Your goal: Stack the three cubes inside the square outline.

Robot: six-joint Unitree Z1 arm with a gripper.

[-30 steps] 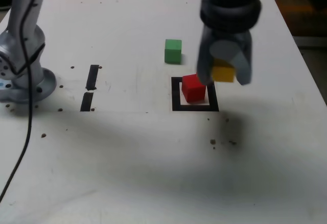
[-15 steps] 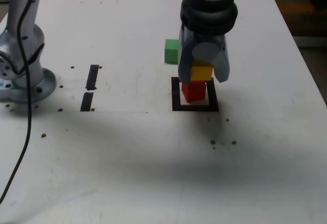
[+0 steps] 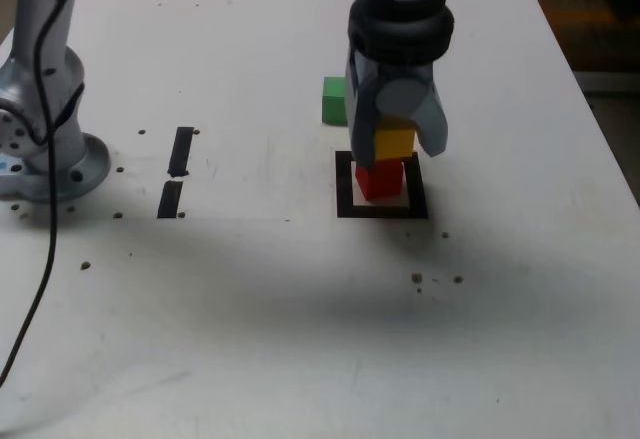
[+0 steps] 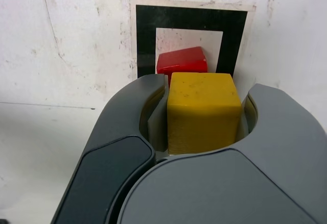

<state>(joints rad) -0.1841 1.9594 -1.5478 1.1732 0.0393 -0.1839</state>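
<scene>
A Unitree arm's gripper (image 3: 396, 146) holds a yellow cube (image 3: 394, 142) clamped between its jaws directly over a red cube (image 3: 379, 180) that sits inside the square outline (image 3: 344, 187) of black tape on a white table (image 3: 300, 319). In the exterior view the yellow block looks to be resting on, or a hair above, the red one; which of the two cannot be told from here. The wrist view shows the red cube (image 4: 182, 60) peeking out beyond the yellow cube (image 4: 203, 112), turned slightly and sitting toward one side of the outline (image 4: 145, 35), so the pair may not be squarely aligned.

By this reading the task stands about midway: the base block is placed, the second is at the point of release, and the green cube (image 3: 334, 101) waits untouched on the table just behind the outline (partly hidden by the gripper in the exterior view).

Elsewhere, two short strips of black tape (image 3: 177, 171) lie nearly end to end at the exterior view's left, near the arm's base (image 3: 45, 164) and a trailing black cable (image 3: 48, 259). Nothing crowds the stack itself; the nearby green cube is the only thing close to the arm's path.
</scene>
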